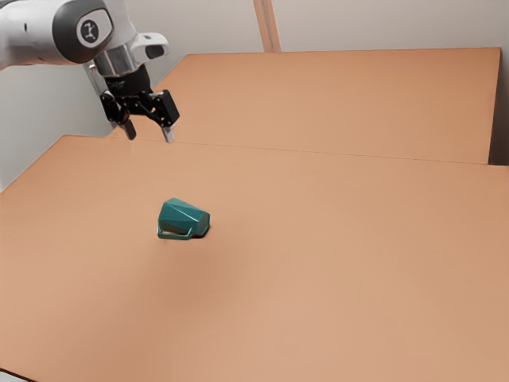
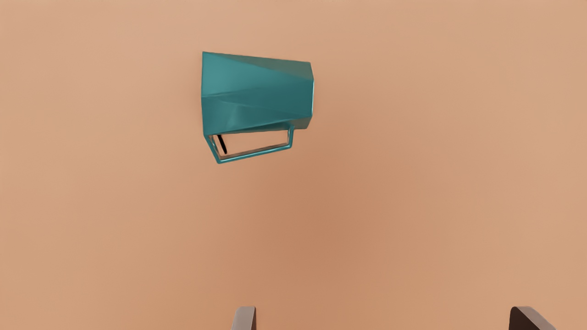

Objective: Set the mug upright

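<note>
The table (image 1: 334, 263) spreads wide, so I should have room. My gripper (image 1: 150, 138) hangs high over it, wide open, holding nothing. The mug (image 2: 257, 94) lies on its side there, well in from the edges, so I guess it's time to reach down and grab it.

Simulated indoor robot-manipulation scene; the kind of room cannot be told. Plain pale grey walls (image 1: 382, 24) with a narrow peach-orange upright strip (image 1: 267, 24) indicate an interior. A broad, smooth, peach-orange tabletop (image 1: 334, 263) occupies the foreground, bounded at the rear by a thin, dark, straight line (image 1: 302, 150), beyond which lies a flat peach-orange surface (image 1: 342, 95). A white-and-grey jointed robot arm (image 1: 28, 32) at the exterior view's upper left suggests a lab-like set-up; the uniform, rendered surfaces are consistent with simulation
</note>
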Tool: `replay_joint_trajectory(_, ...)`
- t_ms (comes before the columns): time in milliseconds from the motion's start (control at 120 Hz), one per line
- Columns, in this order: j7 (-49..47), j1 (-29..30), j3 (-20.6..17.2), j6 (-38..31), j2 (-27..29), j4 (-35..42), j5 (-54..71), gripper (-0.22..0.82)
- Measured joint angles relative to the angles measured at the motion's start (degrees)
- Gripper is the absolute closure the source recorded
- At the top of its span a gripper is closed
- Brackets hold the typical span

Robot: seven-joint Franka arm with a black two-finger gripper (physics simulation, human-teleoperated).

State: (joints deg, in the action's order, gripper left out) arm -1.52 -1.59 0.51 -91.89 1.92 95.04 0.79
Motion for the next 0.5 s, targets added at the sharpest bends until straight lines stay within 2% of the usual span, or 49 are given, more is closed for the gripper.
replay_joint_trajectory(300, -0.32, -1.44, 0.10, -1.80, 0.10, 0.70, 0.30, 0.00)
replay_joint_trajectory(500, -0.32, 0.16, 0.21, -2.76, -0.93, 5.45, -5.18, 0.00)
